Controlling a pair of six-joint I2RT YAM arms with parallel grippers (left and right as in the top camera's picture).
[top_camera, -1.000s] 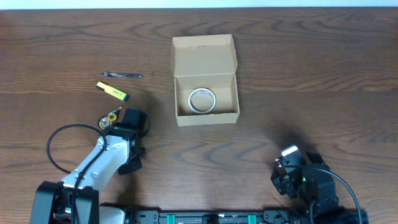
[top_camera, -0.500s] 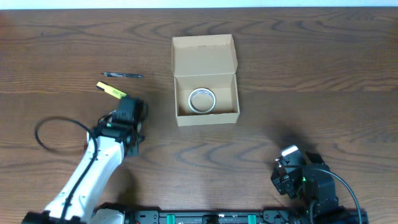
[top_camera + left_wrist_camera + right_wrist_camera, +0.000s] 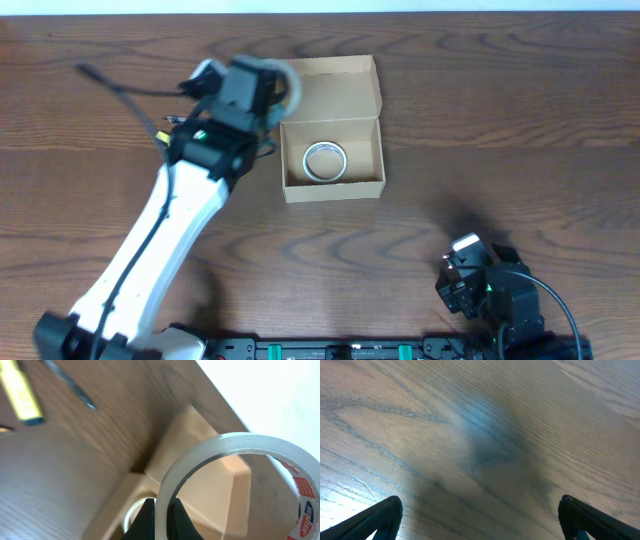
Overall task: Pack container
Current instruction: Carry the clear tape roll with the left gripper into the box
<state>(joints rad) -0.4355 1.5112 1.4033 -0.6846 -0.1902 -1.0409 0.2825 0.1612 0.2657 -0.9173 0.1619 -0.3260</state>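
Since one item is boxed and another is airborne, I'd call this the carry-to-drop step of packing. Brown wood-grain table (image 3: 500, 120): matte, with a white backdrop past its 12 o'clock edge. Tan cardboard box (image 3: 330, 85) sits just off table centre toward 12, flap lid open and laid back. Left gripper (image 3: 161, 515) hangs at the lid's 9 o'clock edge, jaws pinching the wall of a clear tape roll (image 3: 235, 442). Right gripper (image 3: 480, 520) is parked at 5 o'clock, jaws spread, empty. White-rimmed tape roll (image 3: 326, 161) lies flat in the box. Yellow highlighter (image 3: 22, 392) and black pen (image 3: 70, 385) wait at 9 o'clock. Next: shift toward 5 o'clock over the cavity, lower, release.
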